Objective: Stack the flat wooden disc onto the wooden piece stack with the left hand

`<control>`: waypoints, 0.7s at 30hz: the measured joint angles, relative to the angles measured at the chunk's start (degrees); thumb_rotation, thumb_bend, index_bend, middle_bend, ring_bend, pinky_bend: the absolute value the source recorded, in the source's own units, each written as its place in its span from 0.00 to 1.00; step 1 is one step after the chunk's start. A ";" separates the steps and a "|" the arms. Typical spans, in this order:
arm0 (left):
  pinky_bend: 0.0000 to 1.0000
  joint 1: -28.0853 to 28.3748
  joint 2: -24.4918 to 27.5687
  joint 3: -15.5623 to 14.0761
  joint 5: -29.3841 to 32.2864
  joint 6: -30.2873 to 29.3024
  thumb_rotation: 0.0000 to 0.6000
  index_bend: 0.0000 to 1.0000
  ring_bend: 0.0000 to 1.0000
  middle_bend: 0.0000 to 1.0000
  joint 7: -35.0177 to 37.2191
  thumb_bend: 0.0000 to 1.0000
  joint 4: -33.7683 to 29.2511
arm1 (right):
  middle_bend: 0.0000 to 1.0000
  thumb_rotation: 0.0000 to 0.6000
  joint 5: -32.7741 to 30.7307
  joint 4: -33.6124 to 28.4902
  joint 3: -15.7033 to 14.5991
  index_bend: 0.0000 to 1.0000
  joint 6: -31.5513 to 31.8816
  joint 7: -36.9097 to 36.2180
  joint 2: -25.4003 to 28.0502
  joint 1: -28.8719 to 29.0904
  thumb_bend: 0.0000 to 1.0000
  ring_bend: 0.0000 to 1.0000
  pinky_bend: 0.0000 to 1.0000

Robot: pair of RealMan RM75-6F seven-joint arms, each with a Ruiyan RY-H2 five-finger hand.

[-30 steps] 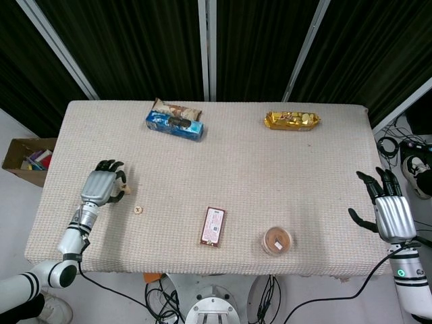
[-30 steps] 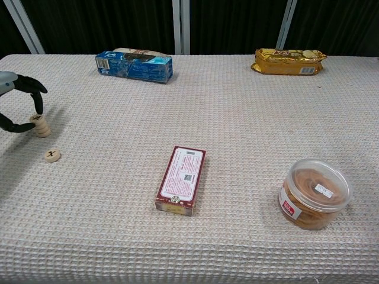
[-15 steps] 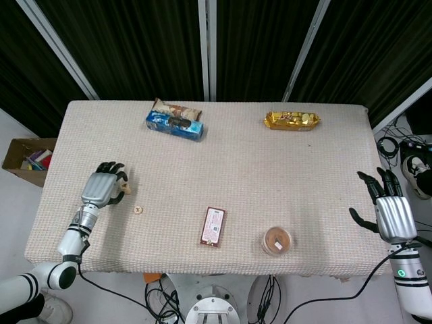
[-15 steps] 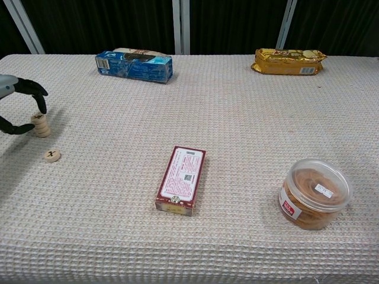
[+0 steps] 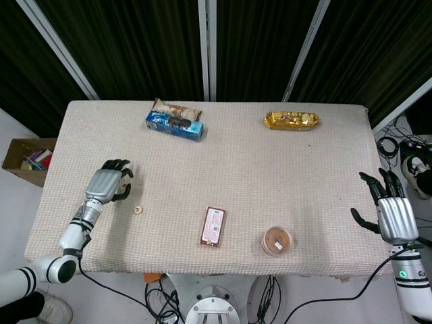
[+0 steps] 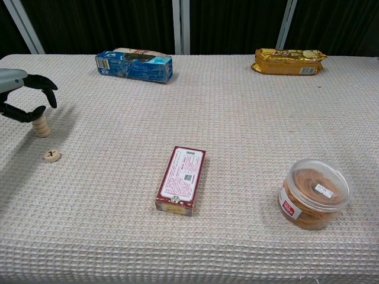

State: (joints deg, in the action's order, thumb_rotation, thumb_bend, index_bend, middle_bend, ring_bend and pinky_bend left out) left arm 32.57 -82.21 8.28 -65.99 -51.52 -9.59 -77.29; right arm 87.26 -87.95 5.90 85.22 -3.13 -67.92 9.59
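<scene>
The flat wooden disc, marked with a dark cross, lies alone on the cloth near the table's left side. Just behind it stands the short stack of wooden pieces. My left hand hovers over that stack with its fingers spread and lifted, thumb close above the top piece, holding nothing. In the head view the left hand covers the stack. My right hand hangs open past the table's right edge, fingers apart and empty.
A blue snack packet and a gold biscuit packet lie along the far edge. A red box sits mid-table and a round lidded tub front right. A cardboard box stands on the floor to the left.
My left hand has let go of the stack's top piece and risen, its fingers spreading apart. The stack and the loose disc have stayed put. The right hand has barely moved.
</scene>
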 measured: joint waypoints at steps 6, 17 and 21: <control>0.10 0.35 0.69 -0.29 3.01 1.09 0.65 0.37 0.07 0.10 -2.00 0.52 -1.31 | 0.24 1.00 -0.01 0.41 -0.05 0.15 -0.10 -0.45 -0.14 -0.05 0.21 0.01 0.00; 0.10 0.55 0.98 -1.20 4.79 1.95 0.66 0.37 0.07 0.10 -2.26 0.51 -1.99 | 0.24 1.00 0.05 0.60 -0.02 0.15 -0.22 -0.63 -0.28 0.00 0.21 0.01 0.00; 0.10 0.58 1.17 -1.49 5.23 2.04 0.66 0.37 0.07 0.10 -2.49 0.51 -2.37 | 0.24 1.00 0.08 0.52 -0.02 0.15 -0.32 -0.63 -0.27 0.05 0.21 0.01 0.00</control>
State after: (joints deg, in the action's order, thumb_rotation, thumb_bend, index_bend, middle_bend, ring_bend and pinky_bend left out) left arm 33.15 -81.04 6.79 -60.76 -49.47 -12.08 -79.66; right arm 87.34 -87.43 5.89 84.90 -3.75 -68.20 9.65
